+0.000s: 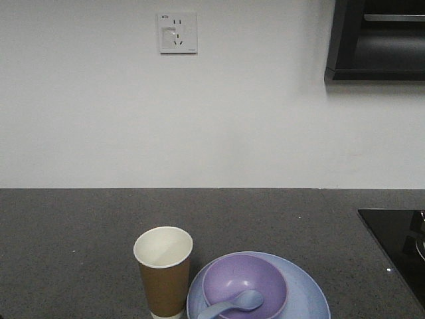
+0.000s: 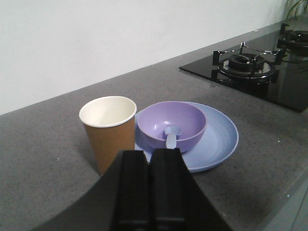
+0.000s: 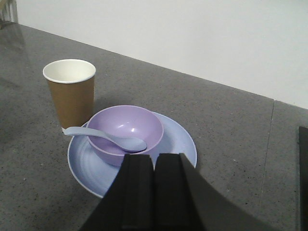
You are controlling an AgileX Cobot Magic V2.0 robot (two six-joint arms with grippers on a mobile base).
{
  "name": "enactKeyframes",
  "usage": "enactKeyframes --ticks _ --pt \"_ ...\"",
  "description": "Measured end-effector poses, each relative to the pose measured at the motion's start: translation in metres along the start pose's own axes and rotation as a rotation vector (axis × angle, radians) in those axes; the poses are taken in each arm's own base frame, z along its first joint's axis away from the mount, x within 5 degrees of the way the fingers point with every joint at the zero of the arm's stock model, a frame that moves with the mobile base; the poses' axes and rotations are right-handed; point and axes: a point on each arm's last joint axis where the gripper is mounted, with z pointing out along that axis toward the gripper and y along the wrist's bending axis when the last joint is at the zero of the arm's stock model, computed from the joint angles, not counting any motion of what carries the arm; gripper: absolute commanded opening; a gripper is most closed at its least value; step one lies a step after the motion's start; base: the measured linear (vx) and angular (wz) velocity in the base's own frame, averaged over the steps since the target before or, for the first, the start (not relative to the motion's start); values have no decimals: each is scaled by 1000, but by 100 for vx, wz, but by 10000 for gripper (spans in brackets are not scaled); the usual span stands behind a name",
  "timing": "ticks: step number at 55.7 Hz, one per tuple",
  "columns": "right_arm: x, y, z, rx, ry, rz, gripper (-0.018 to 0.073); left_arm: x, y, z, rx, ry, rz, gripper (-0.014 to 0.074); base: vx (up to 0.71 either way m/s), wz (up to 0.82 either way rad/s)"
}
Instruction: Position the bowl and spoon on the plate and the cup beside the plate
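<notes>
The lavender bowl [image 1: 244,286] sits on the pale blue plate [image 1: 309,292] at the counter's near edge. A pale blue spoon [image 1: 232,304] lies in the bowl, its scoop inside and its handle over the near rim. The brown paper cup [image 1: 163,271] stands upright just left of the plate. In the left wrist view the cup [image 2: 108,132], bowl [image 2: 172,124], spoon [image 2: 171,136] and plate [image 2: 219,137] lie just beyond my left gripper [image 2: 150,153], which is shut and empty. My right gripper [image 3: 154,158] is shut and empty, just short of the plate [image 3: 178,142], bowl [image 3: 125,130], spoon [image 3: 108,137] and cup [image 3: 71,91].
A black glass hob [image 1: 398,246] with a gas burner [image 2: 245,63] lies to the right on the dark stone counter [image 1: 80,226]. The white wall behind carries a socket [image 1: 177,32]. A dark cabinet [image 1: 375,40] hangs at the upper right.
</notes>
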Motion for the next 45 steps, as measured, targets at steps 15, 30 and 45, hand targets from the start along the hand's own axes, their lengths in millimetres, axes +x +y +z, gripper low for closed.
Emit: enactKeyframes --ticks 15,30,45 --pt "0 0 0 0 -1 0 -8 26 22 -7 -254 -183 97 -6 0 0" --pt "0 0 0 0 -1 0 -8 115 32 -28 -527 -184 35 -6 0 0" --pt "0 0 0 1 -1 -1 -8 144 31 -31 -573 -97 -4 -6 0 0"
